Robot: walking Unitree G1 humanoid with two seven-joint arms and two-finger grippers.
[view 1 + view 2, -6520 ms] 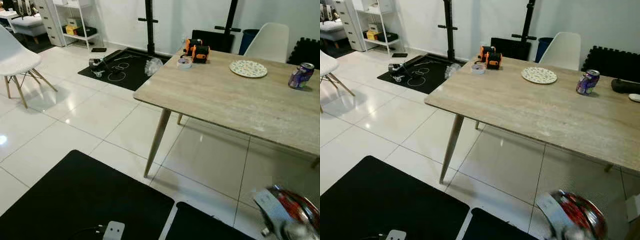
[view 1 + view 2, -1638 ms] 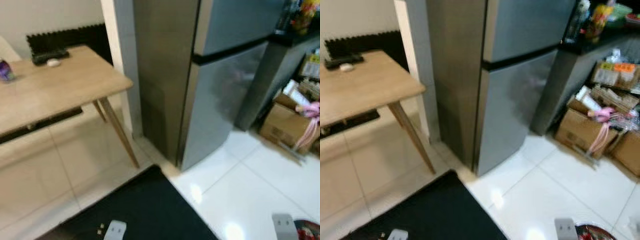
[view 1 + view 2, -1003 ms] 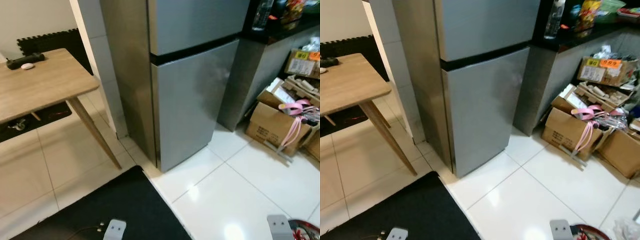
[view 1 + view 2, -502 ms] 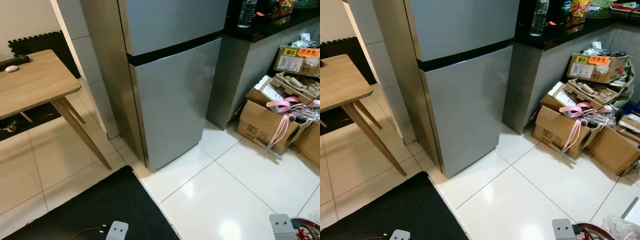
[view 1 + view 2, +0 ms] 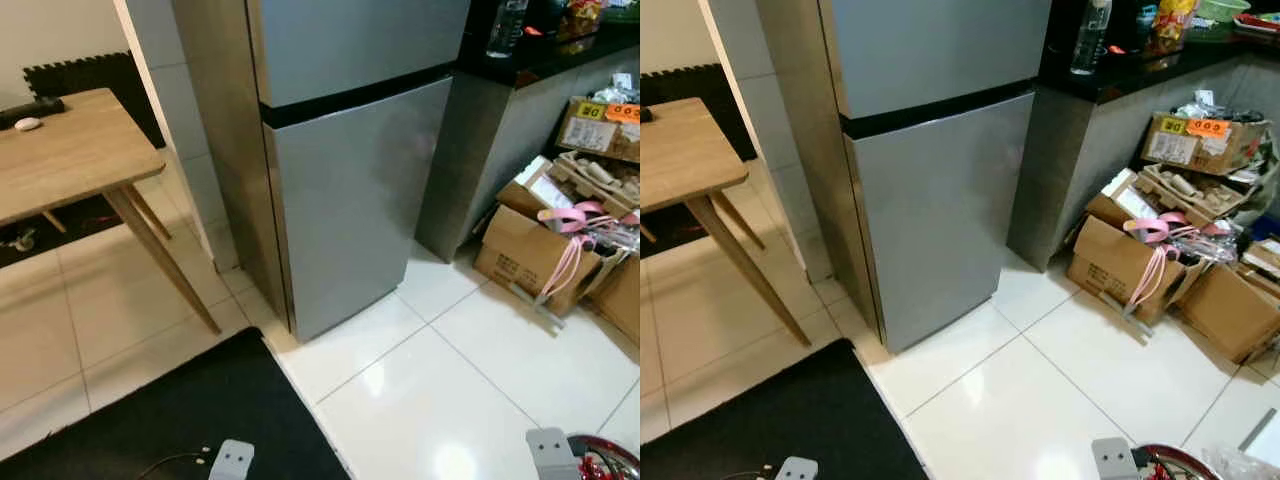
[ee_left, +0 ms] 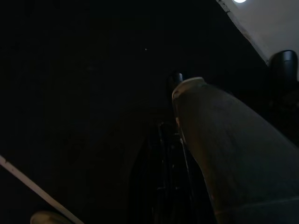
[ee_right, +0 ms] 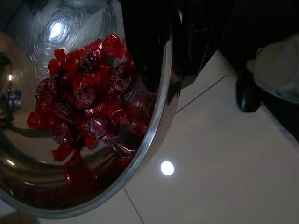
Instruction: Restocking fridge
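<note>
A tall silver fridge (image 5: 350,190) stands straight ahead with its upper and lower doors closed, a dark seam between them. Low on my right side, my right gripper (image 7: 173,56) is shut on the rim of a steel bowl (image 7: 70,186) holding several red wrapped sweets (image 7: 88,112). One black finger (image 7: 149,42) lies inside the bowl's wall. The bowl's edge (image 5: 605,462) peeks in at the lower right of the left eye view. The left arm hangs idle, and its wrist view is nearly black.
A wooden table (image 5: 70,150) on slanted legs stands to the left of the fridge. Open cardboard boxes (image 5: 540,250) crowd the floor to the right, under a dark counter with a bottle (image 5: 507,25). A black mat (image 5: 180,420) lies at my feet on white tiles.
The camera swung from the table round to the fridge, which now sits near the middle of the view. The bowl has stayed in my right gripper throughout.
</note>
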